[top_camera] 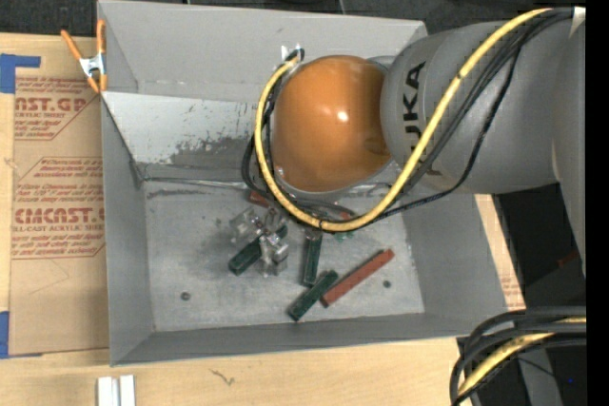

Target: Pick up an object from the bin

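My gripper [264, 234] reaches down to the bin floor just under the orange dome, left of the middle. A short dark green block [244, 260] lies slanted right at its lower left, touching or almost touching it. A second dark green bar [311, 258] stands nearly upright in the view just to the gripper's right. Further toward the front, a third dark green bar [312, 296] lies slanted, and a red-brown stick [358, 277] rests against its upper end, pointing up to the right.
The arm and its orange dome with yellow and black cables hang over the back and right of the bin and hide the floor there. A small dark speck [186, 297] lies on the floor at the front left. The bin's sloped walls rise all round.
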Robot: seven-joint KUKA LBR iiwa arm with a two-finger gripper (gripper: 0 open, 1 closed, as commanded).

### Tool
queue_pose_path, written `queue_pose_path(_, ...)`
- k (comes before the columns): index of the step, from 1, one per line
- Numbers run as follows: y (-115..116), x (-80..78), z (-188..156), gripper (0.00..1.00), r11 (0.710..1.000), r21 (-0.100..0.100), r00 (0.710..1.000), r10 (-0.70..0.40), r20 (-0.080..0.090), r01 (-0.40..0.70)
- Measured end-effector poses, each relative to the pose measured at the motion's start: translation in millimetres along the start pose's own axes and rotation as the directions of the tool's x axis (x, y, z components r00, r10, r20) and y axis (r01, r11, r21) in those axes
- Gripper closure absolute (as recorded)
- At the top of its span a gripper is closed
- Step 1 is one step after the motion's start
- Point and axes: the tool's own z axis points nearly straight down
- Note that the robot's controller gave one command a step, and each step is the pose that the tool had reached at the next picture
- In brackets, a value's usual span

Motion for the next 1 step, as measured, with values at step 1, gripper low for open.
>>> queue_pose_path(1, -0.3, -0.9, -17.1, 1.0, 1.0, 0.002, 1.0, 0.0, 0.004, 0.0)
